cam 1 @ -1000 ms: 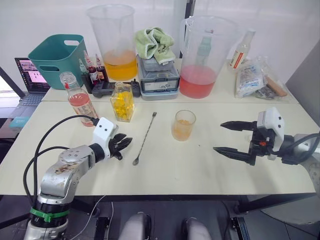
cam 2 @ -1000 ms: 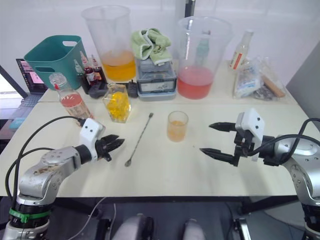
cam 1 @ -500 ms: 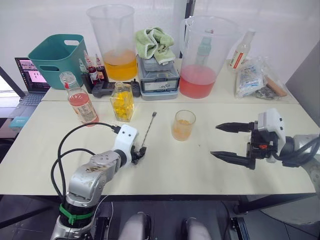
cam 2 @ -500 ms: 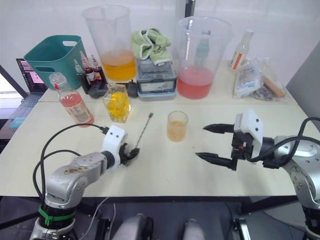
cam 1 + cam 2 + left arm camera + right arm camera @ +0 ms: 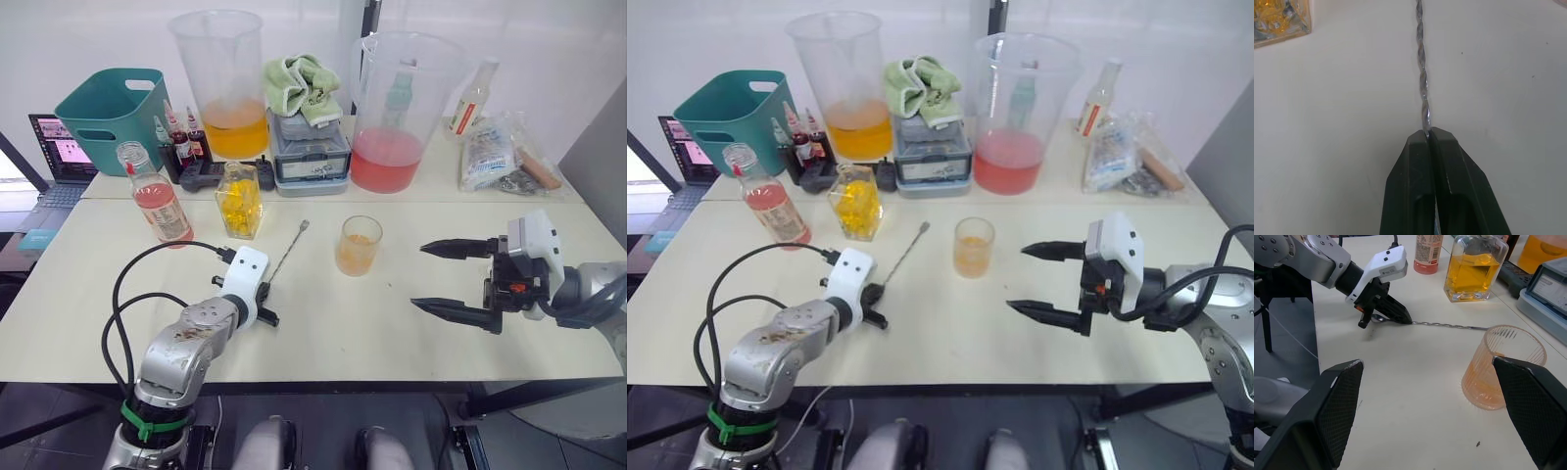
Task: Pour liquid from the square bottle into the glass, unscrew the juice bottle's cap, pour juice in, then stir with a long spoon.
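Between the closed fingers of the left gripper (image 5: 1428,133): the spoon (image 5: 1421,68), pinched near its bowl end, stem pointing ahead toward the glass (image 5: 360,245). Thin, stiff, likely slippery; better gripped mid-stem. Right gripper (image 5: 453,278) wide open, empty.

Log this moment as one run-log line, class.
phase: spoon pickup | left hand: shut on long spoon, near bowl end | right hand: open, empty | glass: upright, orange liquid inside

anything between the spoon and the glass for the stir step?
Nothing visible. The left gripper is shut on the long spoon, and bare table lies between it and the glass. The square bottle stands off to the side.
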